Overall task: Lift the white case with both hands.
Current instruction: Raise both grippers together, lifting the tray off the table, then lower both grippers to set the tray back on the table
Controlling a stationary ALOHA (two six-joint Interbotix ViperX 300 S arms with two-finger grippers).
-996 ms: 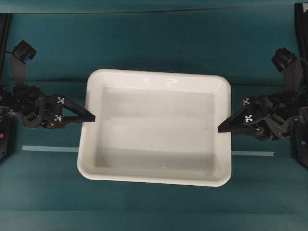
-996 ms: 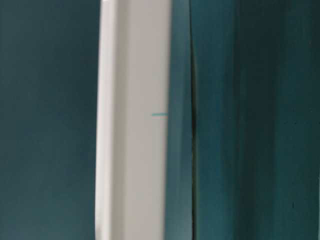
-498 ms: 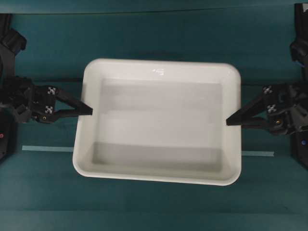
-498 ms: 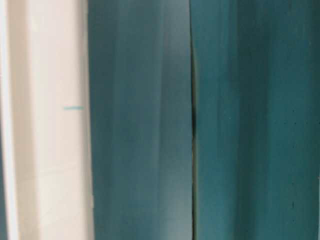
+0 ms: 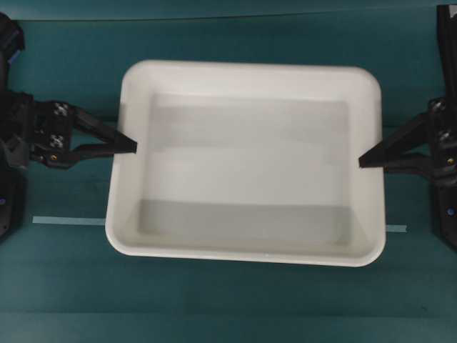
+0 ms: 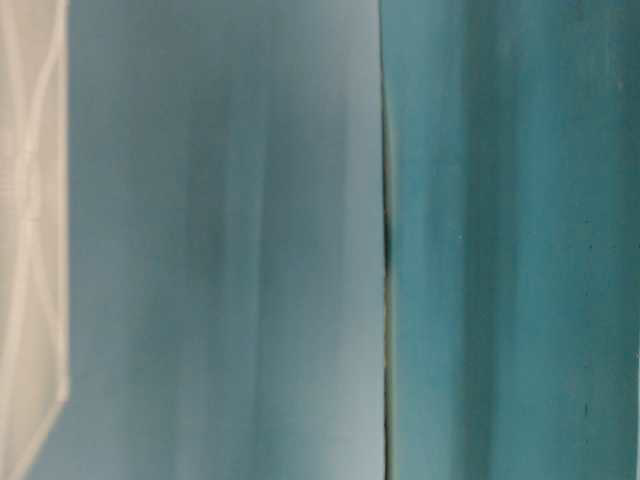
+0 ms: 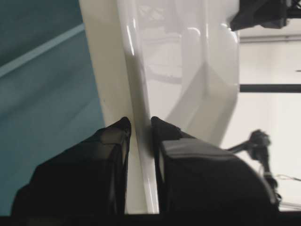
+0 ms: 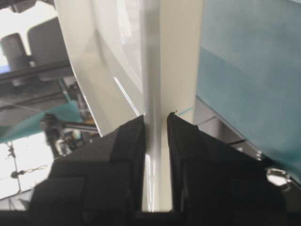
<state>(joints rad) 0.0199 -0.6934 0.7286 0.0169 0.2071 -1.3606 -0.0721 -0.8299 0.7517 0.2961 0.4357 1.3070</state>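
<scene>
The white case (image 5: 246, 164) hangs above the teal table in the overhead view, level and large in the picture. My left gripper (image 5: 132, 146) is shut on the middle of its left rim. My right gripper (image 5: 362, 161) is shut on the middle of its right rim. In the left wrist view the gripper (image 7: 139, 123) has the rolled rim (image 7: 113, 70) pinched between its two black fingers. The right wrist view shows the same pinch, gripper (image 8: 156, 117) on the case rim (image 8: 174, 56). Only a white strip of the case (image 6: 30, 200) shows at the left edge of the table-level view.
A thin pale tape strip (image 5: 68, 221) lies on the teal table under the case, its other end (image 5: 396, 229) showing at the right. Black arm bases stand at the far left (image 5: 7, 207) and far right (image 5: 446, 214) edges.
The case has risen towards the overhead camera, looking larger each frame, and slid off to the left in the table-level view. Both grippers rose with it, still clamped on the rims.
</scene>
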